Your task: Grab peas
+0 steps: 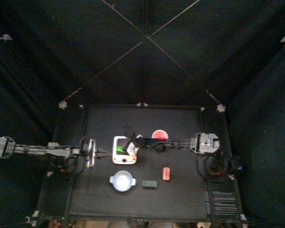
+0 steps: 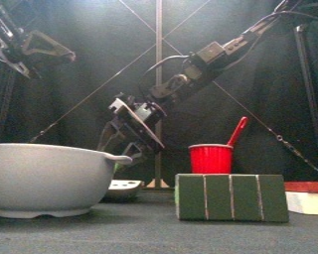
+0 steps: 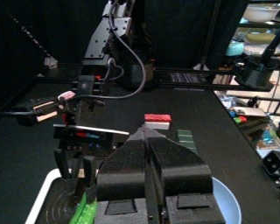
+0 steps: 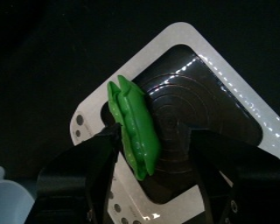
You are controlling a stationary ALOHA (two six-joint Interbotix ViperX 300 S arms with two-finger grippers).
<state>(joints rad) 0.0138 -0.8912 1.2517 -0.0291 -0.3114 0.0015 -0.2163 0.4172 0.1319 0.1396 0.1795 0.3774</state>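
Nearest in the front view, a grey bowl [image 2: 49, 179] and a green box [image 2: 231, 196] are seen at the tabletop's front edge, with a red cup [image 2: 214, 158] behind.

From above, the right gripper [image 1: 125, 148] is reached over a white tray [image 1: 125, 160] near the tabletop's middle; the left gripper [image 3: 150, 188] is rested close by, jaws together.

At the right wrist, the peas [image 4: 133, 127] are found lying on the tray between wide-apart jaws. If these are closed too high, the pod could be pushed aside or slipped out.
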